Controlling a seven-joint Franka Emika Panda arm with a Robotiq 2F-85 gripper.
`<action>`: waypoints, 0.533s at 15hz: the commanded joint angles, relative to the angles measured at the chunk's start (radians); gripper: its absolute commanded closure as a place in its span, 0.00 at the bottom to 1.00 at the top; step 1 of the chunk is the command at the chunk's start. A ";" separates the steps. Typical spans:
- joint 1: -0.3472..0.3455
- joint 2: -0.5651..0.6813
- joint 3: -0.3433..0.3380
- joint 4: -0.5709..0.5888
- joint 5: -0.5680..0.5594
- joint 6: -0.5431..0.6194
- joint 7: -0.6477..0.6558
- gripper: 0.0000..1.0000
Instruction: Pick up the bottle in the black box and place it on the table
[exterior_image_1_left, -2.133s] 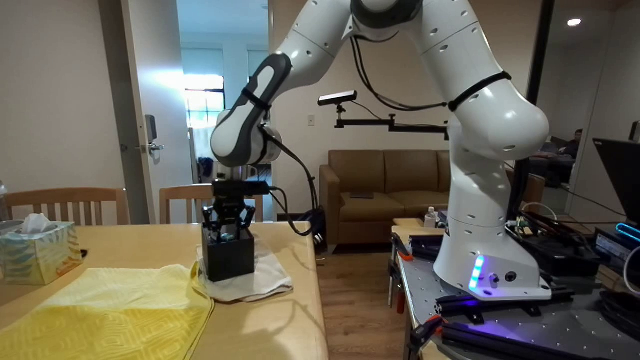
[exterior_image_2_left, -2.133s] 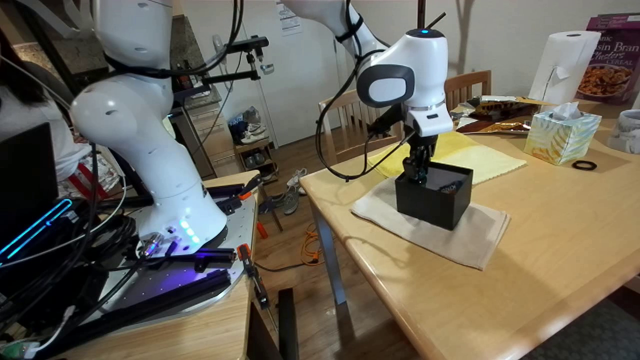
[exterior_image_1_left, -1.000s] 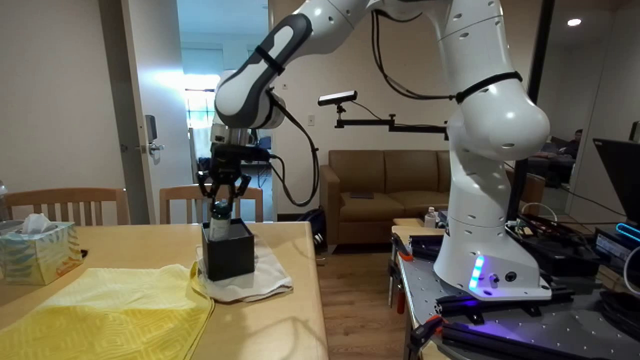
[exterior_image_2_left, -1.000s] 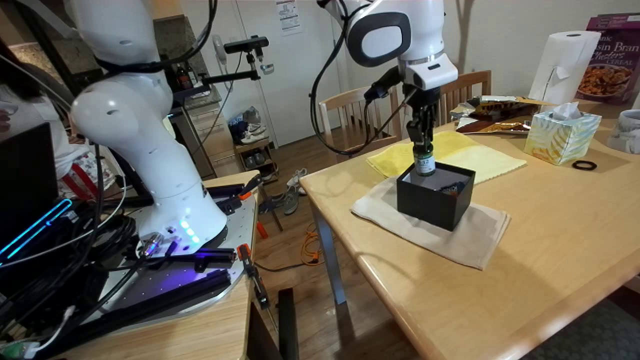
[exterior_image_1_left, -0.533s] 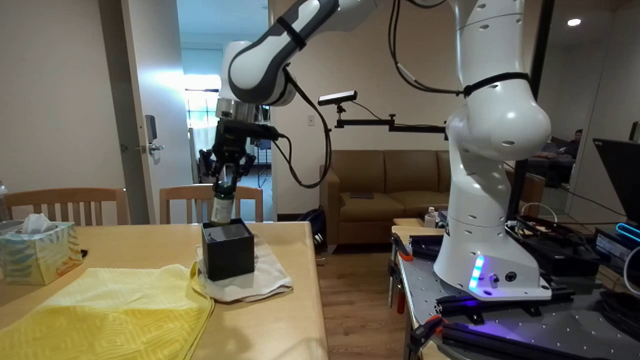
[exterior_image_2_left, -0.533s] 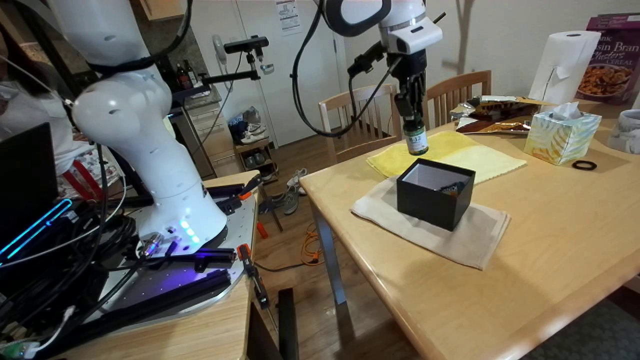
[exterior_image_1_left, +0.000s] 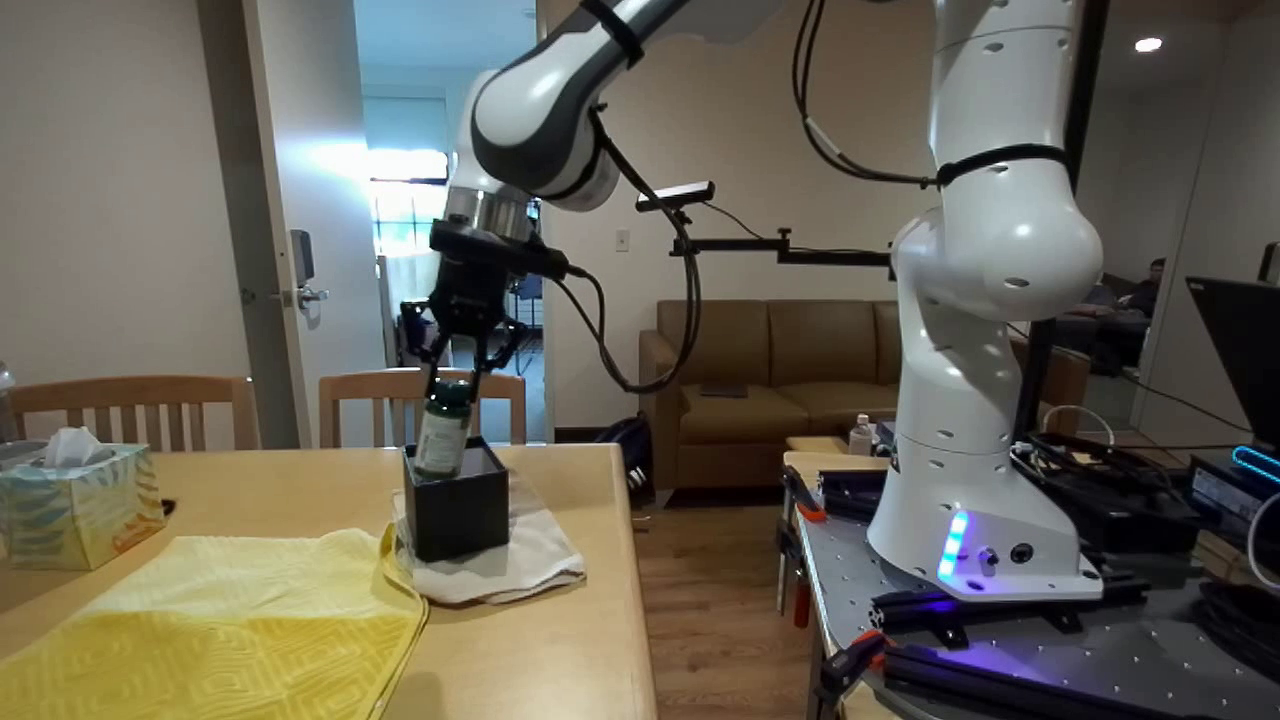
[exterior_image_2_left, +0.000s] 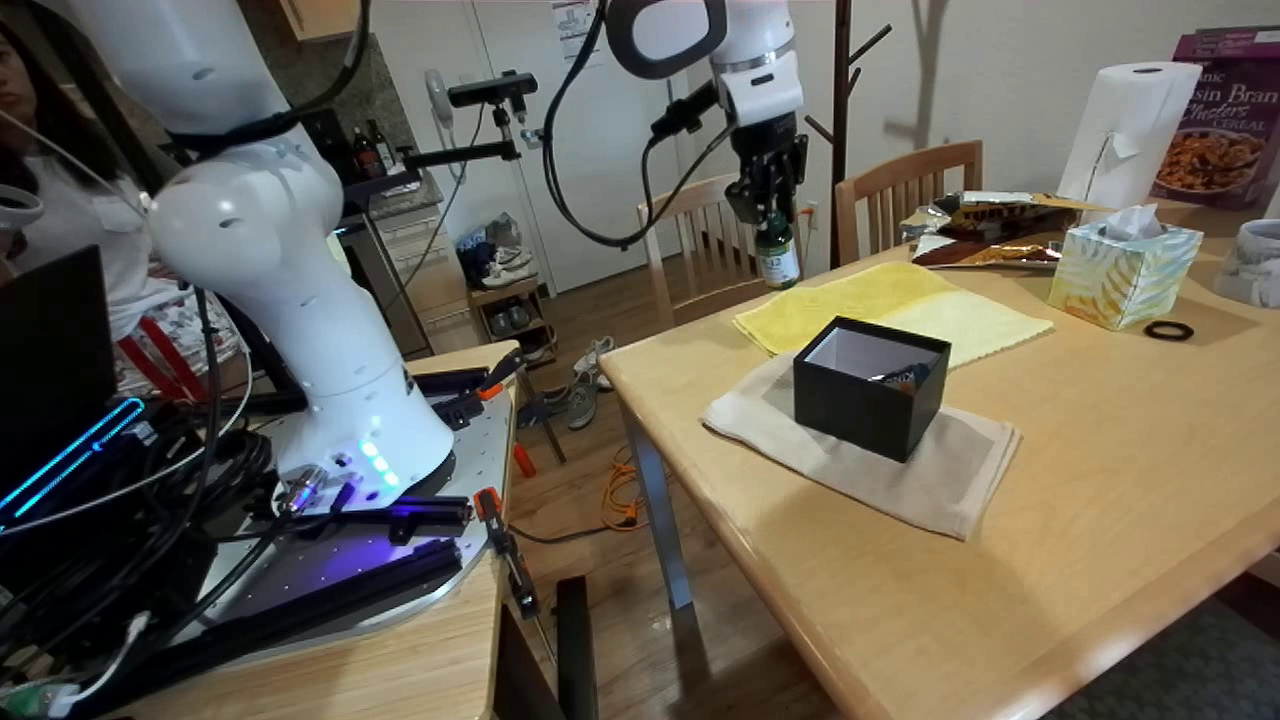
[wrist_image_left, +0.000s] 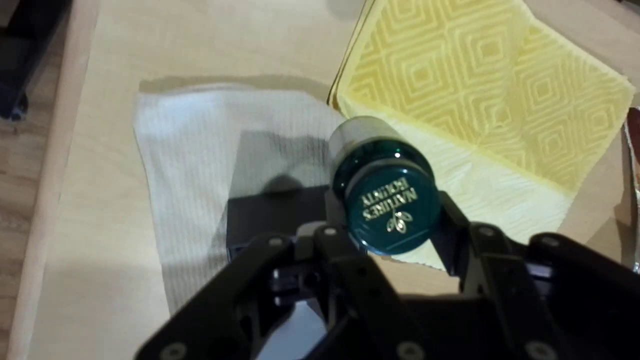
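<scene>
In an exterior view: pale wooden worktop (exterior_image_2_left: 1100, 470). Yellow cloth (exterior_image_2_left: 900, 300) toward its 11 o'clock; beige cloth (exterior_image_2_left: 930, 485) at the yellow one's 6 o'clock. Black box (exterior_image_2_left: 855, 405) upright on the beige. Hand (exterior_image_1_left: 453, 390) pointing down, clamped on the bottle (exterior_image_2_left: 777, 260), which hangs tilted in mid-air, out of the box, at the box's 11 o'clock. Wrist view: green cap (wrist_image_left: 392, 207) in the grip, lettered "Nature's Bounty".

I take the table (exterior_image_2_left: 1130, 490) for smooth pale wood, its rounded edge catching some sheen. Just in from the edge facing the glossy white arm (exterior_image_2_left: 325, 305), a matt black box (exterior_image_2_left: 855, 415) sits on finely ribbed cloth (wrist_image_left: 185, 145); farther in lie an embossed yellow towel (wrist_image_left: 465, 75) and crinkled, shiny foil (exterior_image_2_left: 1000, 255). The bottle (exterior_image_2_left: 777, 258) gleams dark green beneath a smooth, plastic-looking cap (wrist_image_left: 395, 210).
</scene>
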 joint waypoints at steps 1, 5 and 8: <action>0.002 -0.017 0.038 -0.090 0.165 0.111 0.057 0.81; 0.013 -0.008 0.067 -0.207 0.274 0.279 0.119 0.81; 0.036 0.021 0.092 -0.292 0.282 0.379 0.197 0.81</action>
